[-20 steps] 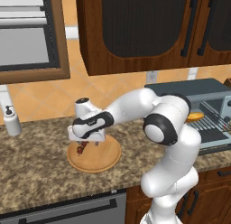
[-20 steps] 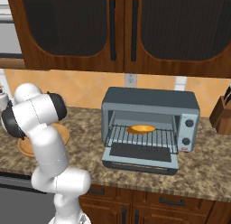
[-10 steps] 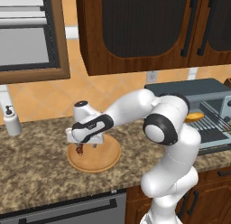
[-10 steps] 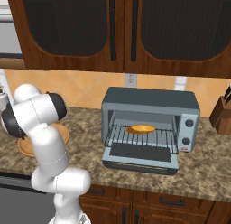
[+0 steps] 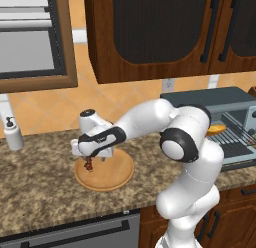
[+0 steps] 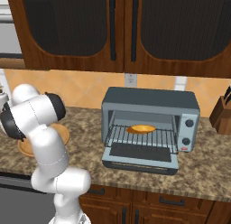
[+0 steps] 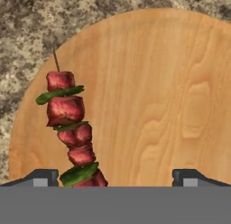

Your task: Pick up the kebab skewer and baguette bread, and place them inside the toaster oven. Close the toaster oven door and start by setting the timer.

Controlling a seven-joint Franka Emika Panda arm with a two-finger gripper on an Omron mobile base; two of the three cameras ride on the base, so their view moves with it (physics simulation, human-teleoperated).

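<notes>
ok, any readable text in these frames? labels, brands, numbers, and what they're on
None readable.
toaster oven: two knobs and a small red mark on its right panel, no legible lettering or numbers.
soap dispenser: plain, no label.
wooden plate and kebab skewer: no markings.
wall outlet: blank.

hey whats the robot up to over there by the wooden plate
The arm is reaching down over the round wooden plate, with its open pincer low above the kebab skewer lying there; nothing is gripped yet. In the hand view the skewer sits near one fingertip rather than centred between the two. The baguette bread already lies on the rack inside the toaster oven, whose door hangs open.
</notes>
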